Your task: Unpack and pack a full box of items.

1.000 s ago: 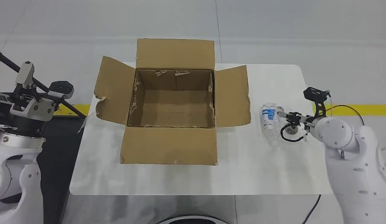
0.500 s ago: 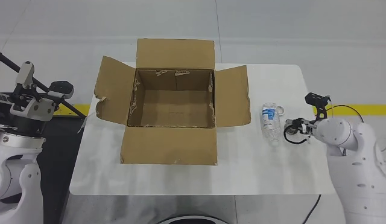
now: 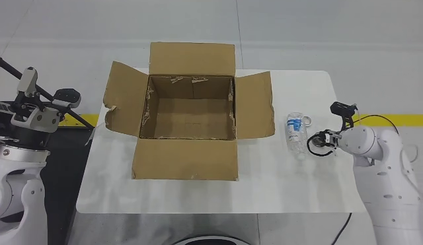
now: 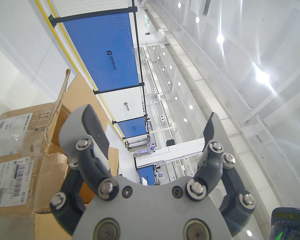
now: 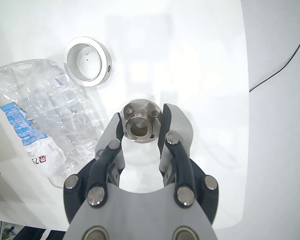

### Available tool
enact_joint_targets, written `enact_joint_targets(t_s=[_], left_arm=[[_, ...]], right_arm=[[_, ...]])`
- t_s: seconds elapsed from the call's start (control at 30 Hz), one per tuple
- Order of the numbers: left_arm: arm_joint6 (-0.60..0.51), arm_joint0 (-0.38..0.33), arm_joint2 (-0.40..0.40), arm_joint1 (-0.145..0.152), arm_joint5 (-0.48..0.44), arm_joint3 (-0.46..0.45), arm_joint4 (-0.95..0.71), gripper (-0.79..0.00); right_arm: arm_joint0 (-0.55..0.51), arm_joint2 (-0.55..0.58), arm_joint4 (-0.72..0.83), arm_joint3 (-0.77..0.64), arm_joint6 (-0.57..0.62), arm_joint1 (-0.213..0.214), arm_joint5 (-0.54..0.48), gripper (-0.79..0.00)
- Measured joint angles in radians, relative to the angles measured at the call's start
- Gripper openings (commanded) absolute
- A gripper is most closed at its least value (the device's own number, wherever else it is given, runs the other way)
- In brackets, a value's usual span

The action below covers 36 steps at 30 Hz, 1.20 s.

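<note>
From above, I see the open cardboard box (image 3: 192, 109) mid-table (image 3: 291, 185), flaps folded out. A crushed plastic bottle (image 3: 295, 131) lies to its right, with my right gripper (image 3: 322, 141) just beyond.

On the left wrist camera, the left gripper (image 4: 150, 116) points at the ceiling with its fingers spread wide, beside the box's torn flap.

On the right wrist camera, the right gripper pinches a small metal hub (image 5: 140, 126) between its pads (lifted or resting, I cannot tell). A metal ring (image 5: 87, 62) lies flat just beside the bottle.

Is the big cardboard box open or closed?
Open. All four flaps of the cardboard box are spread outward, and the top view shows its bare brown floor.
</note>
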Motion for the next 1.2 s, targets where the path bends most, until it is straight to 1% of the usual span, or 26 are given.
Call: enact_joint_targets(t_s=[0.23, 0.37, 0.4, 0.43, 0.47, 0.53, 0.57, 0.67, 0.7, 0.77, 0.87, 0.9, 0.97, 1.13, 1.2], left_arm=[[0.0, 0.0, 0.0, 0.0, 0.0, 0.0, 0.0, 0.0], [0.0, 0.0, 0.0, 0.0, 0.0, 0.0, 0.0, 0.0], [0.0, 0.0, 0.0, 0.0, 0.0, 0.0, 0.0, 0.0], [0.0, 0.0, 0.0, 0.0, 0.0, 0.0, 0.0, 0.0], [0.0, 0.0, 0.0, 0.0, 0.0, 0.0, 0.0, 0.0], [0.0, 0.0, 0.0, 0.0, 0.0, 0.0, 0.0, 0.0], [0.0, 0.0, 0.0, 0.0, 0.0, 0.0, 0.0, 0.0], [0.0, 0.0, 0.0, 0.0, 0.0, 0.0, 0.0, 0.0], [0.0, 0.0, 0.0, 0.0, 0.0, 0.0, 0.0, 0.0], [0.0, 0.0, 0.0, 0.0, 0.0, 0.0, 0.0, 0.0], [0.0, 0.0, 0.0, 0.0, 0.0, 0.0, 0.0, 0.0], [0.0, 0.0, 0.0, 0.0, 0.0, 0.0, 0.0, 0.0], [0.0, 0.0, 0.0, 0.0, 0.0, 0.0, 0.0, 0.0], [0.0, 0.0, 0.0, 0.0, 0.0, 0.0, 0.0, 0.0], [0.0, 0.0, 0.0, 0.0, 0.0, 0.0, 0.0, 0.0]], right_arm=[[0.013, -0.017, -0.004, 0.019, -0.004, -0.002, 0.005, -0.422], [0.022, -0.025, -0.008, 0.035, -0.004, -0.003, 0.011, -0.446], [0.026, -0.028, -0.01, 0.039, -0.004, -0.003, 0.014, -0.486], [0.028, -0.03, -0.011, 0.042, -0.004, -0.003, 0.015, -0.548], [0.029, -0.031, -0.012, 0.045, -0.004, -0.003, 0.016, -0.579], [0.033, -0.034, -0.013, 0.05, -0.004, -0.003, 0.017, -0.606], [0.034, -0.034, -0.013, 0.051, -0.005, -0.004, 0.017, -0.653], [0.035, -0.034, -0.011, 0.052, -0.008, -0.003, 0.016, -0.742], [0.034, -0.032, -0.011, 0.05, -0.012, -0.003, 0.016, -0.76], [0.03, -0.027, -0.01, 0.044, -0.016, -0.002, 0.017, -0.754], [0.023, -0.021, -0.009, 0.031, -0.014, 0.0, 0.017, -0.69], [0.021, -0.019, -0.009, 0.026, -0.014, 0.0, 0.018, -0.653], [0.017, -0.017, -0.009, 0.018, -0.013, 0.001, 0.019, -0.536], [0.008, -0.014, -0.009, 0.0, -0.01, 0.002, 0.023, -0.489], [0.004, -0.013, -0.009, -0.005, -0.008, 0.003, 0.025, -0.483]])
